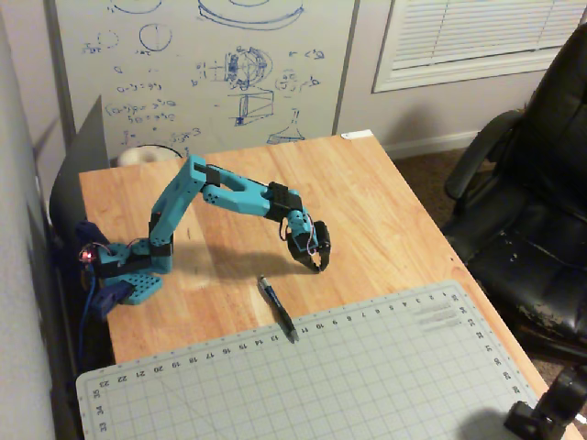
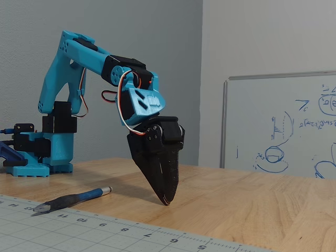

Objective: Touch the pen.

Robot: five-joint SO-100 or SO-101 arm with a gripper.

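Observation:
The pen (image 1: 277, 309) is slim and dark with a bluish section near its far end. It lies on the wooden table (image 1: 385, 202), its near tip reaching onto the grey cutting mat (image 1: 367, 376). In both fixed views my gripper (image 1: 319, 267) points down with its black fingers together, tip at or just above the wood. From the low side, the gripper (image 2: 167, 200) stands apart from the pen (image 2: 71, 200), which lies to its left. Nothing is between the fingers.
The blue arm's base (image 1: 128, 275) is clamped at the table's left. A whiteboard (image 1: 211, 64) leans behind the table. A black office chair (image 1: 541, 183) stands to the right. A black object (image 1: 550, 408) sits at the bottom right corner.

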